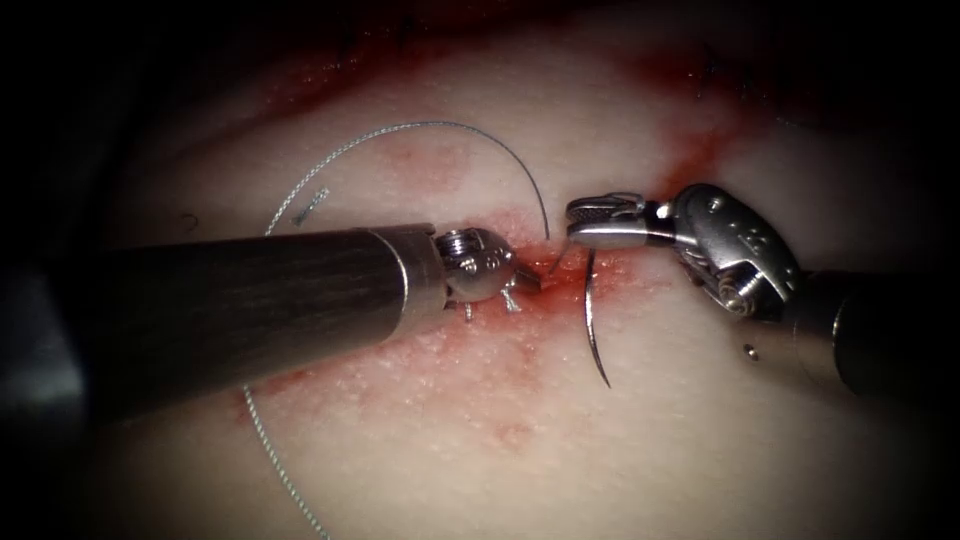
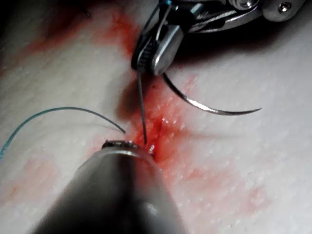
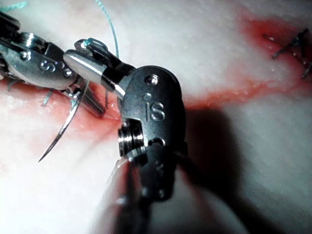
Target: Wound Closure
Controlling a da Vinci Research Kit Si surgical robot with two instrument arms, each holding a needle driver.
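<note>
- Pale tissue point(image 1: 700, 440) is spread under the endoscope, with red fluid point(image 1: 560, 300) pooled along the cut point(image 1: 690, 160), which runs from about one o'clock down toward the centre.
- The needle point(image 1: 592, 320) is held by the right claw point(image 1: 585, 222), which comes in from three o'clock; the grip looks to be near the thread end of the curve, likely so the body stays free to swing.
- From that grip the needle's curve hangs toward six o'clock, its sharp tip lifted off the surface and not in the tissue; in the left wrist view the same arc point(image 2: 209, 107) is seen lying clear above the tissue.
- The right claw is clamped on the needle, jaws closed around it.
- The left claw point(image 1: 520, 285) is pressed in from nine o'clock at the cut's left edge; its jaws appear narrow at the wet margin, but whether tissue is held cannot be told.
- The thread point(image 1: 420, 128) is looped in a wide arc toward twelve o'clock and trails off toward seven o'clock, probably left slack to keep tension off the cut.
- Earlier stitches point(image 3: 292, 46) are seen further along the cut.
</note>
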